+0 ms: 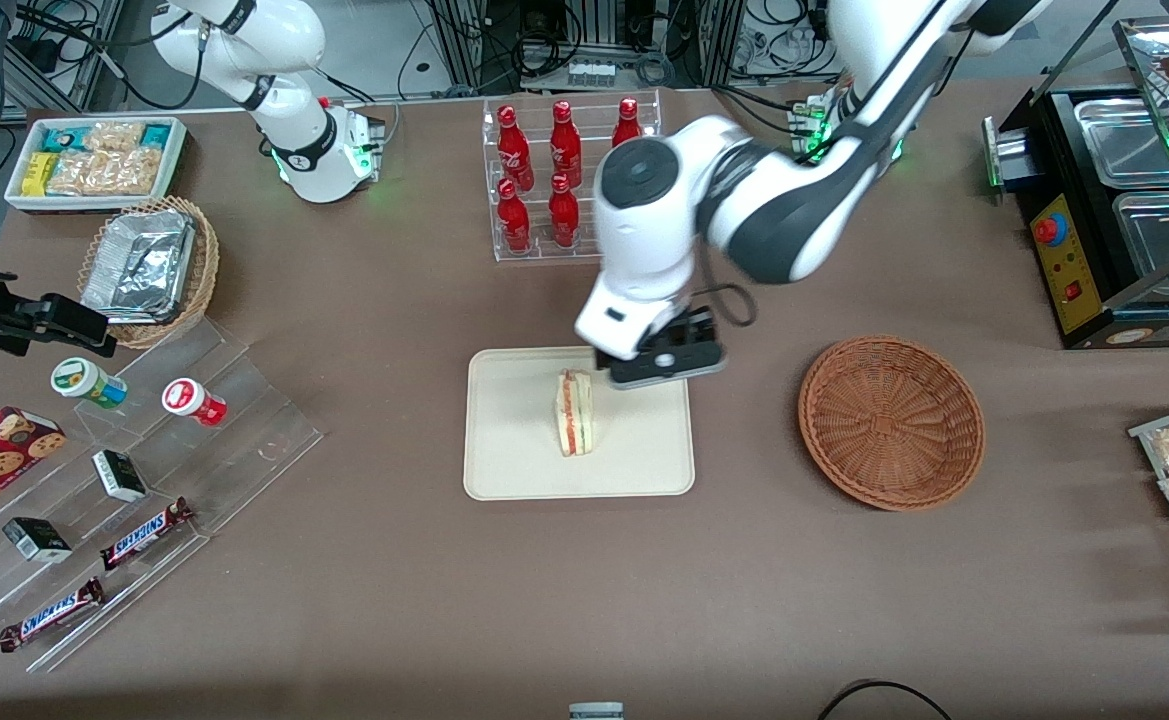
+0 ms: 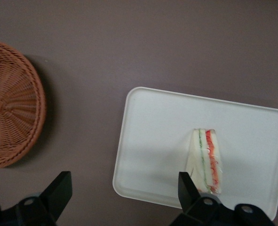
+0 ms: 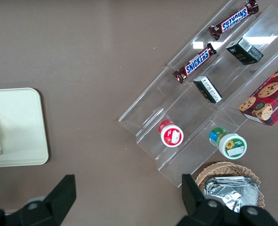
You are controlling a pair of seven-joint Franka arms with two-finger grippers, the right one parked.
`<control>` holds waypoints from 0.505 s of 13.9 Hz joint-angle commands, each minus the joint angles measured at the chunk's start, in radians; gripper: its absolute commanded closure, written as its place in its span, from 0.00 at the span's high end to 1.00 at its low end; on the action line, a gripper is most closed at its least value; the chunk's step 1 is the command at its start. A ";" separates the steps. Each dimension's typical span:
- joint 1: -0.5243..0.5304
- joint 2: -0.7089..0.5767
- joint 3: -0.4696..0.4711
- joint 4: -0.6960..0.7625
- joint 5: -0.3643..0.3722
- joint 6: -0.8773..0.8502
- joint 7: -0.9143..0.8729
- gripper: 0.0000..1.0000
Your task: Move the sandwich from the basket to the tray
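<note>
The sandwich (image 1: 575, 412) (image 2: 207, 160) stands on its edge in the middle of the cream tray (image 1: 514, 460) (image 2: 153, 141), its red and green filling showing. My gripper (image 1: 662, 362) (image 2: 122, 184) hovers above the tray's corner that is farther from the front camera and nearest the basket. It is open with nothing between its fingers, and the sandwich lies well below the fingertips (image 2: 185, 183). The reddish-brown wicker basket (image 1: 891, 422) (image 2: 11, 122) sits empty beside the tray, toward the working arm's end of the table.
A clear rack of red bottles (image 1: 564, 180) stands farther from the front camera than the tray. Toward the parked arm's end are a tan basket of foil trays (image 1: 149, 270), a stepped acrylic shelf of snacks (image 1: 124, 480) and a white bin (image 1: 94, 160). A black appliance (image 1: 1114, 200) is at the working arm's end.
</note>
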 commanded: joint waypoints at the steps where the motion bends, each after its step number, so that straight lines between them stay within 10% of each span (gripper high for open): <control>1: 0.041 -0.065 -0.002 -0.036 -0.026 -0.048 0.034 0.99; 7: 0.179 -0.189 0.000 -0.028 -0.140 -0.161 0.222 0.99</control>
